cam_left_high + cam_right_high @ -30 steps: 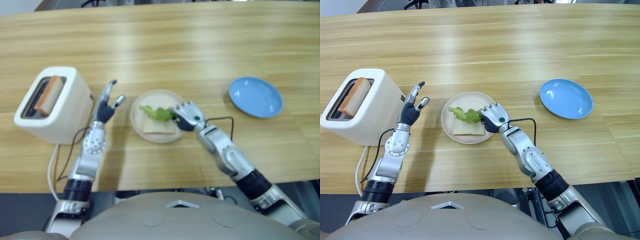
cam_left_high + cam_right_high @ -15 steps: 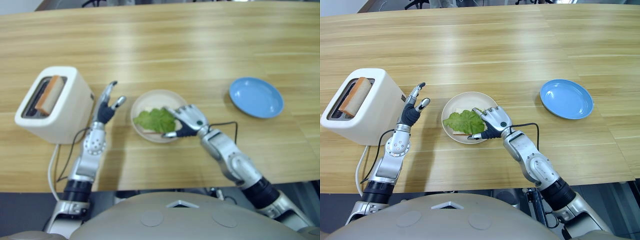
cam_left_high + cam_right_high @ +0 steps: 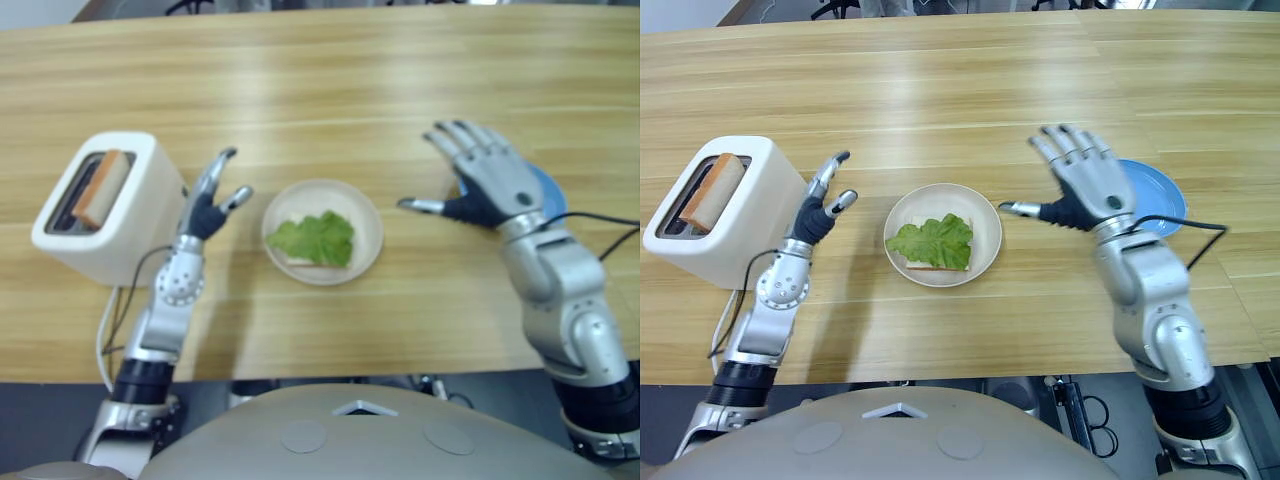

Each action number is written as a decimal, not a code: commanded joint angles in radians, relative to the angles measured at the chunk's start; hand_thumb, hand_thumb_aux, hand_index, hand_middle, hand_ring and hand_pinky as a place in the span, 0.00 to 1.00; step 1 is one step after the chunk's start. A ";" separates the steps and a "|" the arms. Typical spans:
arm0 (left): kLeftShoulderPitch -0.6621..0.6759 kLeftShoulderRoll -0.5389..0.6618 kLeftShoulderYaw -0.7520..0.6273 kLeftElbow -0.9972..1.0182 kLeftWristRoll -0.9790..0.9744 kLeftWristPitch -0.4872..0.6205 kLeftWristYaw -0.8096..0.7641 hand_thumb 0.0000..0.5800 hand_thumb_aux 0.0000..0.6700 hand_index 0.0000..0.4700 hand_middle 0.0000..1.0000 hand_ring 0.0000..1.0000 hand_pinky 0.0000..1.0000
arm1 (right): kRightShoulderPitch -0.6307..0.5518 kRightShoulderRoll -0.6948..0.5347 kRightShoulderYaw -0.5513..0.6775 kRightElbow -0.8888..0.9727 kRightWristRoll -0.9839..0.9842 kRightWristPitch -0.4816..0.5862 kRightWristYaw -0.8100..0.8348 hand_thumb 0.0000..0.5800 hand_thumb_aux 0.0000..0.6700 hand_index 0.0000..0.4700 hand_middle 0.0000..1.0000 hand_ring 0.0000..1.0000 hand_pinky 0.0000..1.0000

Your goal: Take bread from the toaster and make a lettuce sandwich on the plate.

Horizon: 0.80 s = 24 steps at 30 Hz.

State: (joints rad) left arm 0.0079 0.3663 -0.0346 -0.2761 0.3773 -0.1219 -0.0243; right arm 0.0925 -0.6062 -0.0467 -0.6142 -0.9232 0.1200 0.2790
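My left hand (image 3: 818, 212) and right hand (image 3: 1090, 190) are open, empty; the bread slice (image 3: 712, 190) looks light, crumbly; I'd pinch its top edge.

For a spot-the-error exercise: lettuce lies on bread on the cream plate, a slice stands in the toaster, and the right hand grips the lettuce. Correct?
No: the right hand is open and apart from the lettuce, as the right eye view shows. The rest stands.

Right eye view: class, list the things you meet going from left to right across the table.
toaster → left hand → plate holding the lettuce → right hand
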 commanded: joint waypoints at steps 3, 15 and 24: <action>-0.152 0.226 0.216 -0.298 -0.172 0.213 -0.276 0.00 0.00 0.00 0.00 0.00 0.00 | 0.086 0.073 -0.009 0.060 0.049 0.001 -0.039 0.00 0.00 0.00 0.00 0.00 0.00; 0.134 0.762 0.654 -0.022 0.089 0.114 -0.536 0.00 0.00 0.00 0.00 0.00 0.00 | 0.188 0.158 0.056 0.164 0.028 -0.018 -0.141 0.00 0.00 0.00 0.00 0.00 0.00; 0.319 0.837 0.613 0.228 0.300 0.144 -0.557 0.00 0.00 0.00 0.00 0.00 0.00 | 0.187 0.152 0.055 0.185 -0.014 -0.008 -0.176 0.00 0.00 0.00 0.00 0.00 0.00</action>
State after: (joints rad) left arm 0.3228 1.1888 0.5978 -0.0604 0.6626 0.0167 -0.5655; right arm 0.2902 -0.4516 0.0023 -0.4452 -0.9248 0.1068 0.1037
